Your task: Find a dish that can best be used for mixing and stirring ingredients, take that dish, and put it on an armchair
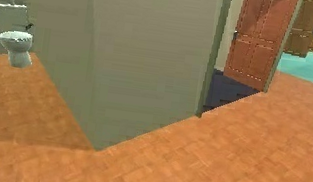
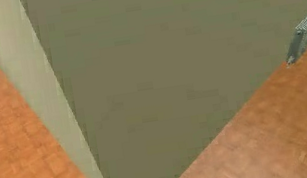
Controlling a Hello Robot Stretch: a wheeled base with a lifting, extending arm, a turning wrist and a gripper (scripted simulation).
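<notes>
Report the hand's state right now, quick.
Hand: state cannot be told. The arm side view faces a grey wall above a wood floor.

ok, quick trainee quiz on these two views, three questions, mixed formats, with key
1. True or false: a white toilet stands at the forward view's left.
2. Multiple choice: the near floor in the forward view is A) orange-brown wood parquet, B) grey carpet, C) white tile.
3. Fill in: right of the brown panelled door, the far floor is ____ in colour.

Key: 1 true; 2 A; 3 turquoise.
</notes>
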